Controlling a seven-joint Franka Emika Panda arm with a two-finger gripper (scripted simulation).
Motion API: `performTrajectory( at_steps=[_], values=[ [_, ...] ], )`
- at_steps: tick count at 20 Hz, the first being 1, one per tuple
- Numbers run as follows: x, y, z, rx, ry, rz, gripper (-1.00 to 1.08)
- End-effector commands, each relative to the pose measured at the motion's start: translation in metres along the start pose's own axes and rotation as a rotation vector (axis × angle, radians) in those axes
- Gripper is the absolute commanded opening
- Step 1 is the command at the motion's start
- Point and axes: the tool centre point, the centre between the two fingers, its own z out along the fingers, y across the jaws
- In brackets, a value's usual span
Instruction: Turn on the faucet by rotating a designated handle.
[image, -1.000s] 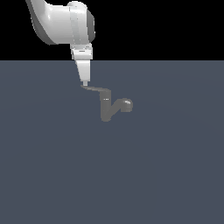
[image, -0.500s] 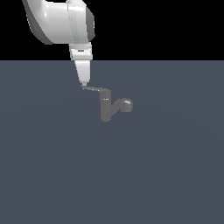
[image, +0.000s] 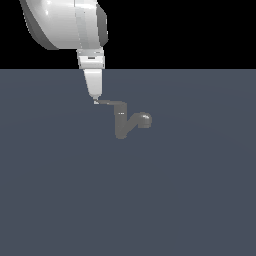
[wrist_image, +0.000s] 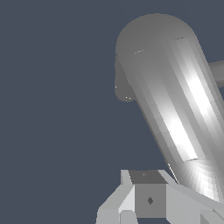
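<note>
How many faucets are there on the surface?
1. The faucet stands near the middle of the grey surface, the gripper at its handle tip. None appears hidden.

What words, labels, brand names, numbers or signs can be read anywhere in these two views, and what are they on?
None: no readable text in either view.
Faucet: plain grey metal, no label or number.
Handle: bare, no marking.
Robot arm: plain white casing, no brand or sign.
Gripper: unmarked in the exterior view; the wrist view shows one small dark diamond on a grey block, a shape rather than a character.
Floor: uniform dark blue-grey, nothing written.
</note>
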Motion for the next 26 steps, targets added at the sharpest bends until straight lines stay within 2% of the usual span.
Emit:
performTrajectory(
  at_steps=[1,9,11,26],
  values=[
    [-0.001,0.008,0.0,-0.004,0.0,0.001,-1.0],
    [-0.005,0.029,0.0,-0.004,0.0,0.001,-1.0],
    [-0.006,0.025,-0.001,0.001,0.0,-0.002,-1.0],
    [0.023,0.07,-0.001,-0.002,0.0,0.0,-1.0]
  ],
)
